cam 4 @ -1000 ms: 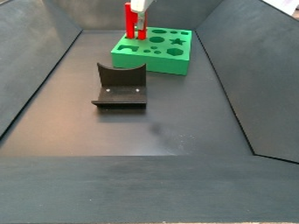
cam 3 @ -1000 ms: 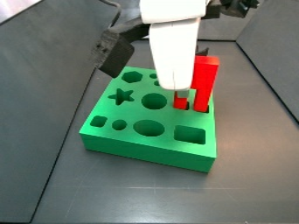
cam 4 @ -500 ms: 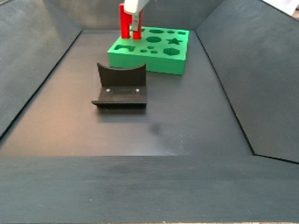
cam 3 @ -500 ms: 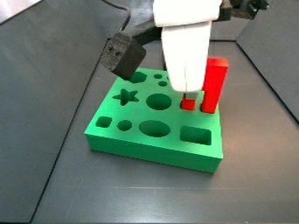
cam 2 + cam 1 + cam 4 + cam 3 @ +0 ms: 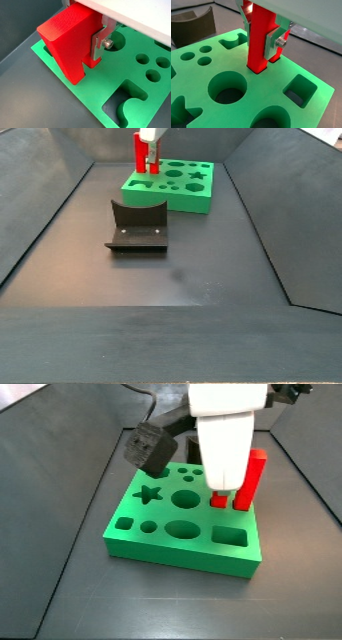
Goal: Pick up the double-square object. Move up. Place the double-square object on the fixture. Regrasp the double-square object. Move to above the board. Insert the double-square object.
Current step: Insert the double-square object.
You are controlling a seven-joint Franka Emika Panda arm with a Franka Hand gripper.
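Red plastic stood upright over the board (image 5: 181, 544): the double-square piece (image 5: 251, 479), a matte stepped block, was pinched by the jaws (image 5: 264, 45), its lower end touching or just entering a cutout near the board's edge. In both wrist views the silver finger plates (image 5: 101, 39) pressed flat on the piece's side, so the jaws were closed on it, with the white gripper body rising above the board.

Judging by this, the pickup, the stop on the fixture (image 5: 136, 225) and the regrasp were done, and the move above the board too; only the insertion was left, and it looked under way. Whether the tip had seated in its hole, I could not tell.

The board was a thick green slab, smooth and slightly glossy, cut with a star, circles, an oval and rounded squares. The fixture, a dark bracket with a curved notch, sat bare on the dull grey floor, close beside the board.
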